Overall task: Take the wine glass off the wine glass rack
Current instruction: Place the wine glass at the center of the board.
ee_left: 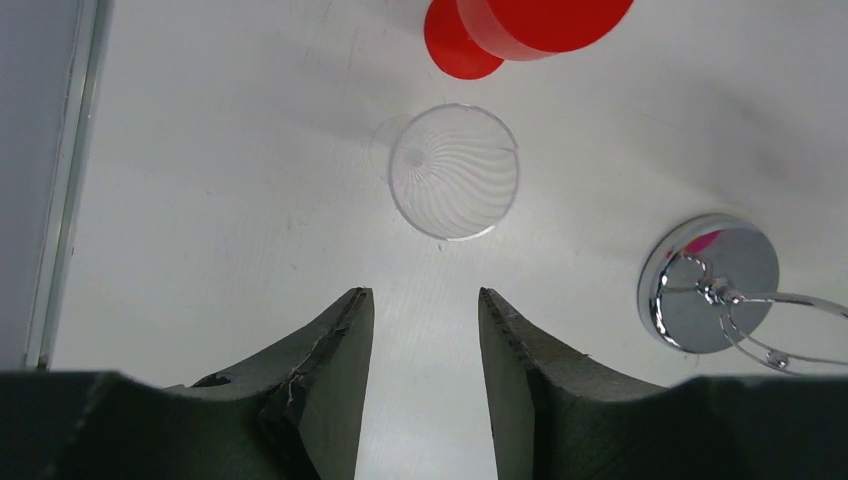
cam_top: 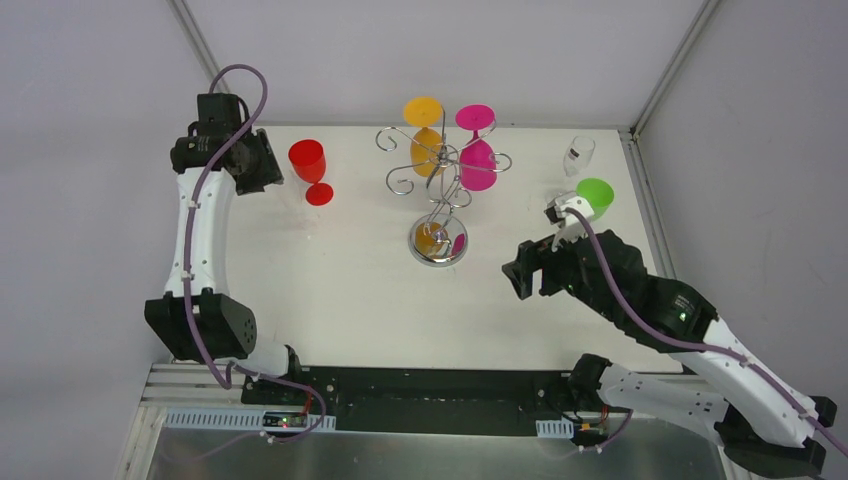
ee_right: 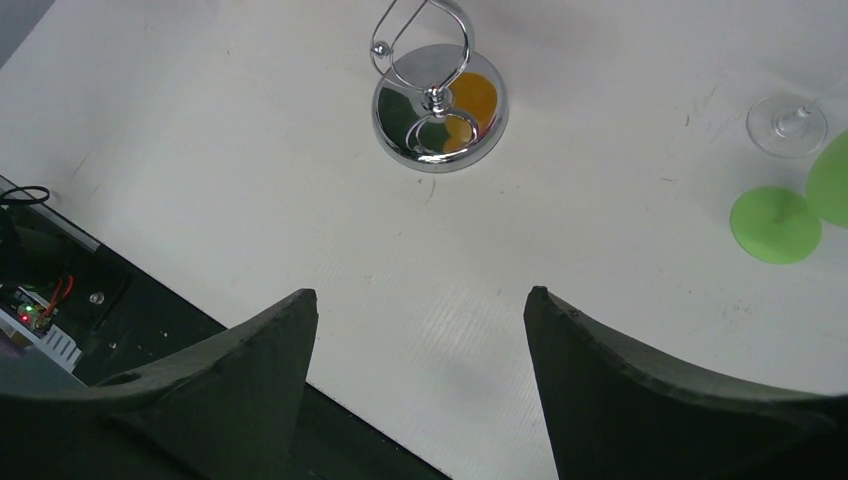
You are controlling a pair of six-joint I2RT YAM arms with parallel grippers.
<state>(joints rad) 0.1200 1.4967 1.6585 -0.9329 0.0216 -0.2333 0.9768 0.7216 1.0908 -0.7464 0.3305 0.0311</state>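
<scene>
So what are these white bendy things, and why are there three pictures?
They are two robot arms bolted to a white table. The big picture looks down from above. The other two come from small cameras on each wrist, so you see each arm's own dark fingers.

In the middle stands a silver wire wine glass rack with a shiny round base. An orange plastic glass and a pink plastic glass hang on it. On the table stand a red plastic glass, a green plastic glass and a clear glass.

The left gripper and the right gripper are both open and hold nothing.
</scene>
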